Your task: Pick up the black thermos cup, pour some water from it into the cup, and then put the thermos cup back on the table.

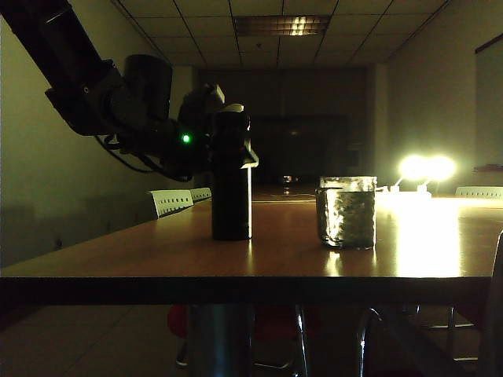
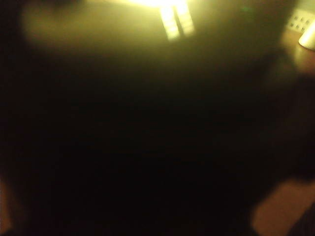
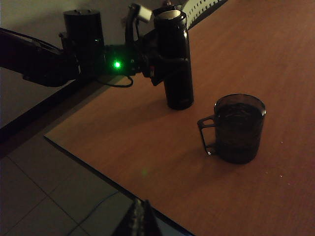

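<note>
The black thermos cup stands upright on the table, long axis vertical, with the cup standing apart from it on the same surface, toward the right of the exterior view. The left end effector is level with the flask's upper half, reaching in from the left of that view, its fingers set either side of the body well under the pale lid. In the right wrist view the wrist camera's pale end shows beside the flask's top with the dark fingers lower down, but whether the jaws press the wall or stand slightly off it cannot be told in this dim light; the left wrist view is almost wholly dark, probably filled by the flask at close range. The right end effector sits well back off the table's near edge, far from both vessels, and it is shut on nothing. The left arm is plainly the nearer. No label or writing is legible anywhere.
</note>
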### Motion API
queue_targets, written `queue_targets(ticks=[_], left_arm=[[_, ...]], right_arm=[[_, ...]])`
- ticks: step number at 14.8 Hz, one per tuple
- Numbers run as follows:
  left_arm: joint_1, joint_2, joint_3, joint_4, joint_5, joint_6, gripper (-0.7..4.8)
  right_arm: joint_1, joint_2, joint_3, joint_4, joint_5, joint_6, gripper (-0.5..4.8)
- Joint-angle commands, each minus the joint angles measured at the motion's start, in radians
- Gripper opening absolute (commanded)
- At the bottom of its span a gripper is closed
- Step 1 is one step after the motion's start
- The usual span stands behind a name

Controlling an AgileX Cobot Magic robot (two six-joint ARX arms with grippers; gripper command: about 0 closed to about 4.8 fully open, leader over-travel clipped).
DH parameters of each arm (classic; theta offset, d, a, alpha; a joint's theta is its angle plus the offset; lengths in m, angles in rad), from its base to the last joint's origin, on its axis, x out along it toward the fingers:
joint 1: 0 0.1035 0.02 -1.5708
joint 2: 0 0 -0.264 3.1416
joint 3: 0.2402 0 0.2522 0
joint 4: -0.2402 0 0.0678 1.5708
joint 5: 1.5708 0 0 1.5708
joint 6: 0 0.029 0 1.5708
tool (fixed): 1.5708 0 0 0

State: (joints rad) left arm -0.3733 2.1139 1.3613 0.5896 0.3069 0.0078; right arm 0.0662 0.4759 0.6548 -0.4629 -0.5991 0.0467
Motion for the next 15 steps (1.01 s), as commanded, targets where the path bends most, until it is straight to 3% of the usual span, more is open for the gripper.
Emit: queue_targets(ticks=[1,6,8,9,11,12,13,15], left_arm=[[-0.002,-0.024,0.003,-0.094,0.005,0.003,4.79],[-0.001,-0.151,0.003,-0.353,-0.013,0.048,4.79],[-0.001,-0.226,0.003,-0.528,-0.061,0.071,4.74],[-0.001,-0.262,0.003,-0.593,-0.060,0.075,3.94],[-0.001,-0.343,0.003,-0.682,-0.060,0.074,0.39],[-0.001,-0.386,0.003,-0.717,-0.060,0.069,-0.06],[-0.001,-0.436,0.003,-0.752,-0.058,0.064,-0.06],[-0.005,-0.556,0.003,-0.822,-0.060,0.059,-0.06]], right_arm=[[-0.001,0.000,0.005,0.011,-0.005,-0.002,-0.01],[-0.001,-0.001,0.005,0.011,-0.006,-0.002,-0.01],[-0.001,-0.001,0.005,0.011,-0.005,-0.002,-0.01],[-0.002,-0.002,0.005,0.011,-0.005,-0.002,-0.01],[-0.001,-0.011,0.005,0.013,-0.006,-0.002,-0.01],[-0.002,-0.019,0.005,0.016,-0.002,-0.002,-0.01],[-0.002,-0.034,0.005,0.018,0.013,-0.002,-0.01],[-0.003,-0.077,0.005,0.018,0.168,0.005,-0.01]])
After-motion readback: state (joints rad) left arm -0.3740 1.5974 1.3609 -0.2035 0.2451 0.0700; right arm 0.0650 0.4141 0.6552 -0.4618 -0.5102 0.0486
